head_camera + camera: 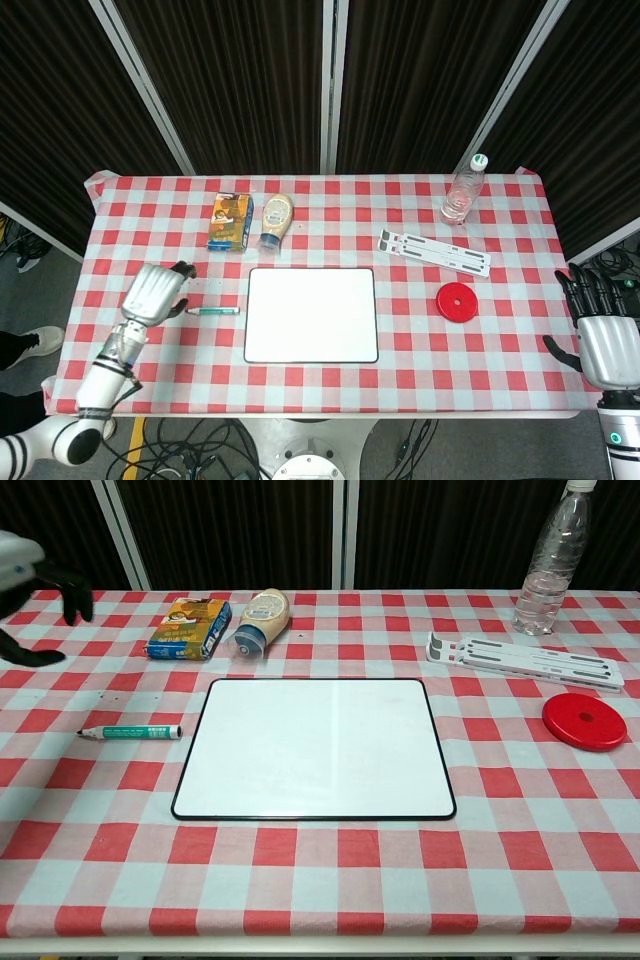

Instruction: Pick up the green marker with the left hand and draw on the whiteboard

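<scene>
The green marker [131, 732] lies flat on the checked counter [330, 880], uncapped, lengthwise left to right, its dark tip pointing away from the board. Just to its right my whiteboard [314, 747] lies flat, blank white, black-rimmed.

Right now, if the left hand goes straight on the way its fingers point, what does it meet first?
Probably the yellow-blue box: the left hand points toward the back right, just beside the marker's tip. Its height is unclear, so it might pass above it.
</scene>
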Robot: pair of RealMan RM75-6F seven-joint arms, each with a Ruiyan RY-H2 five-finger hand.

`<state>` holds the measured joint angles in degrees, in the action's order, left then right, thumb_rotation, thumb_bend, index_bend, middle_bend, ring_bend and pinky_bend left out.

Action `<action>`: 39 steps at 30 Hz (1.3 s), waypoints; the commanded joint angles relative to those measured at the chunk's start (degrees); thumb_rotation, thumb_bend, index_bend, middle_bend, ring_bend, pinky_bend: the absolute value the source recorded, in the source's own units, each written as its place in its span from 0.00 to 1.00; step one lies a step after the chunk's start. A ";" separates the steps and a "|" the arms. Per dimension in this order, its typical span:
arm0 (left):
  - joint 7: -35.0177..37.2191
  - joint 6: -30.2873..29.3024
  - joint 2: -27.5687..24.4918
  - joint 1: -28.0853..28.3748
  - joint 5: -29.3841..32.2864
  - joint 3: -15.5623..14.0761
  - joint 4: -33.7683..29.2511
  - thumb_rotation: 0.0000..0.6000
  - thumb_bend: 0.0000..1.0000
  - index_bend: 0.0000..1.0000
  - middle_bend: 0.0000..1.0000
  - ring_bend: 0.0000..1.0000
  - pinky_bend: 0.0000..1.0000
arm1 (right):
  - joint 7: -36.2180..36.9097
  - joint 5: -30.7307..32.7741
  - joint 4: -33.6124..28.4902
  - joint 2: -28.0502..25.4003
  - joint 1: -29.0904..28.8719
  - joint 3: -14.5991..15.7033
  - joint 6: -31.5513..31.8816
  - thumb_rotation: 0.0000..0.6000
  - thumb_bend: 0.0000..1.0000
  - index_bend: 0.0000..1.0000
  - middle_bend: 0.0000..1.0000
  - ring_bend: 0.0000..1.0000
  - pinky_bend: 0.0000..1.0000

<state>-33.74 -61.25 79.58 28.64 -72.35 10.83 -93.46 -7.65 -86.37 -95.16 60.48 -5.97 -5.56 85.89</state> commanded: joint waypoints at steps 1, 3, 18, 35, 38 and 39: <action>-8.01 3.56 6.99 4.81 7.54 0.15 2.46 1.00 0.31 0.44 0.47 0.84 0.98 | 0.41 0.84 0.19 0.01 0.07 0.13 -0.69 1.00 0.09 0.00 0.00 0.00 0.00; -10.25 4.02 8.85 5.90 10.72 0.28 3.20 1.00 0.31 0.44 0.47 0.85 0.98 | 0.56 1.34 0.23 -0.08 0.14 0.17 -1.00 1.00 0.09 0.00 0.00 0.00 0.00; -18.93 1.33 17.07 10.64 25.63 -1.13 7.56 1.00 0.31 0.46 0.52 0.91 1.00 | 2.20 2.47 1.38 0.10 0.44 0.45 -1.82 1.00 0.09 0.00 0.00 0.00 0.00; -20.51 0.64 18.08 13.36 32.56 -2.56 9.95 1.00 0.32 0.46 0.50 0.91 1.00 | 2.04 3.07 1.12 -0.05 0.69 0.64 -2.14 1.00 0.09 0.00 0.00 0.00 0.00; -20.42 0.77 18.23 13.69 33.23 -2.93 10.26 1.00 0.33 0.46 0.50 0.91 1.00 | 2.08 3.05 1.10 -0.07 0.74 0.67 -2.09 1.00 0.09 0.00 0.00 0.00 0.00; -20.32 0.76 18.26 13.76 33.32 -3.04 10.32 1.00 0.33 0.46 0.50 0.91 1.00 | 2.05 3.05 1.10 -0.08 0.76 0.68 -2.07 1.00 0.09 0.00 0.00 0.00 0.00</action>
<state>-54.10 -60.51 97.80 42.36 -39.06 7.82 -83.18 -5.61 -83.32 -94.06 60.40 -5.21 -4.89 83.82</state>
